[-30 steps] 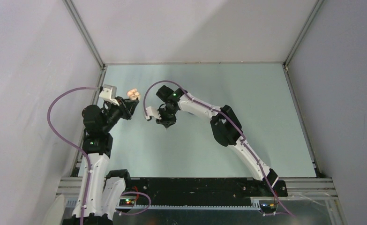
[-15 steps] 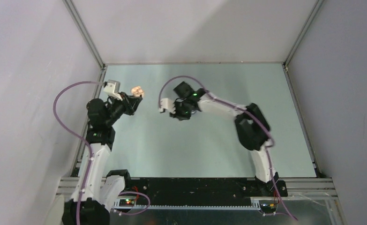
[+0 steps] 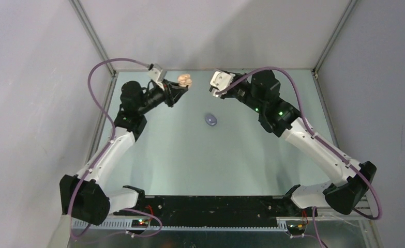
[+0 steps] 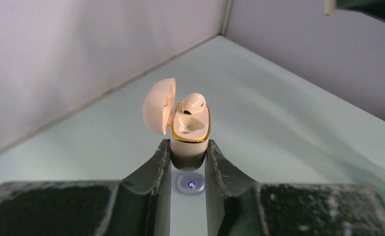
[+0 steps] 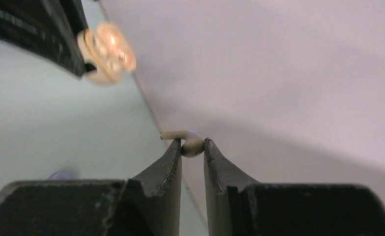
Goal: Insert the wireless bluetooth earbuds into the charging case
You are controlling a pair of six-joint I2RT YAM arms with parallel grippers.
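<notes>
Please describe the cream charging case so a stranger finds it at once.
Above the table, just left of centre, find the raised left gripper. It grips the cream case: lid open, gold rim, one bud inside. The purple case lies on the table.

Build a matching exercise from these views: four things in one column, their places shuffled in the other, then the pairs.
Things:
1. cream charging case
2. loose cream earbud
3. purple case
4. seated cream earbud

Places:
A. lying on the table
B. pinched in the right gripper
C. clamped in the left gripper, lid open
D. standing in the cream case

Pairs: 1-C, 2-B, 3-A, 4-D
</notes>
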